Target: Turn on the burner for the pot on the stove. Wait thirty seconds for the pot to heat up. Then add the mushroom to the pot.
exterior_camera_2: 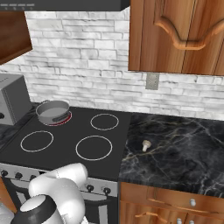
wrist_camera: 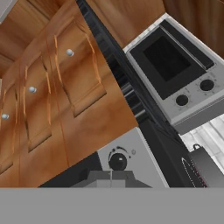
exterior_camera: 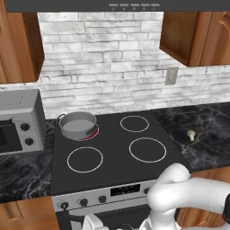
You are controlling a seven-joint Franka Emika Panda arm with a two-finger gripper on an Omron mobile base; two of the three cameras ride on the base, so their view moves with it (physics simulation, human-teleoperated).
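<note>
on the black glass stove point(exterior_camera: 112, 155) four ring markings can be counted: three plain white-outlined rings and one burner point(exterior_camera: 92, 133) at the back left, tinged red at its rim. the pot point(exterior_camera: 78, 124), one small grey steel pot with short straight walls, stands on that red-tinged ring. the silver front panel carries a row of black knobs point(exterior_camera: 83, 202) and a dark display point(exterior_camera: 125, 190); whatever the display shows is too small to read, and no brand or label can be made out anywhere. left of the stove sits one grey box oven point(exterior_camera: 20, 121) with two black knobs on its face. to the right, the counter point(exterior_camera_2: 175, 148) is dark marble with pale veins, and one tiny pale mushroom point(exterior_camera_2: 145, 145) lies on it on its side, well apart from the pot and near the stove's right edge. behind runs a whitish stone-brick wall with one grey outlet plate point(exterior_camera_2: 152, 80); wooden cabinets hang above on both sides, and wooden drawers with small round pulls sit below the counter. the gripper point(wrist_camera: 111, 174) is low in front of the stove, its fingers pressed together with nothing between them, just beside one black knob point(wrist_camera: 117, 162) of the panel in the hand view; whether it touches the knob cannot be told
</note>
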